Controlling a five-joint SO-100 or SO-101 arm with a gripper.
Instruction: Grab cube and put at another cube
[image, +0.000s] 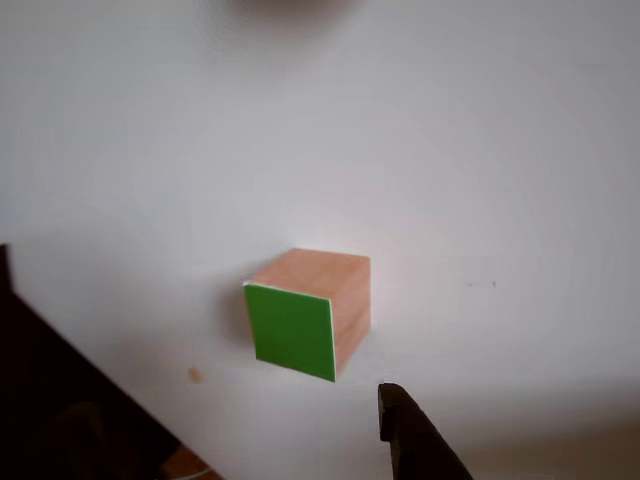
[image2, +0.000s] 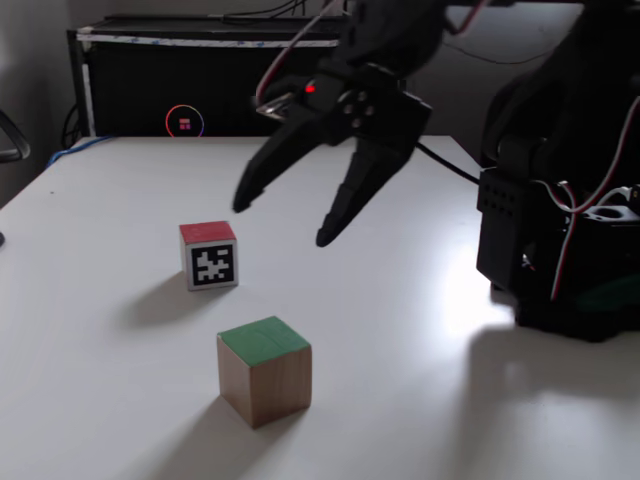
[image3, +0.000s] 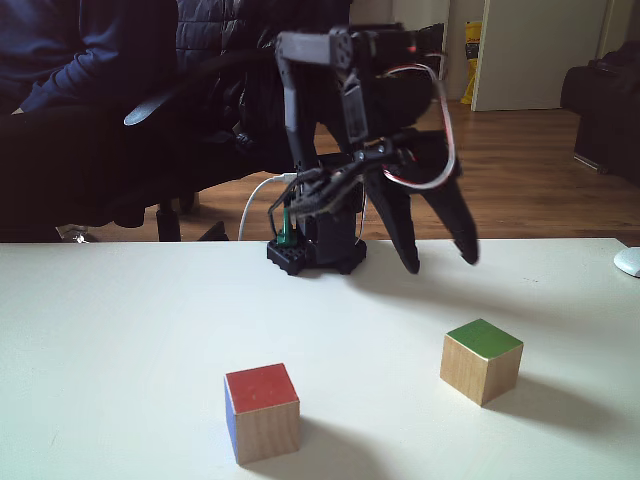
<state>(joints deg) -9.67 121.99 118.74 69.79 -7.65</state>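
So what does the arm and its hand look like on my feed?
The arm is black plastic with red and white wires looped along it and a small red light. Its hand has two long, tapering black fingers. The base is black too.

The other view is soft and washed out, its white table (image: 480, 150) blooming pale with dim corners. In a fixed view, glare pools on the table (image2: 470, 300) beside the arm's base, and the wooden cube (image2: 265, 370) throws a shadow toward 7 o'clock. In another fixed view, daylight from behind leaves the arm (image3: 360, 150) a dark silhouette.
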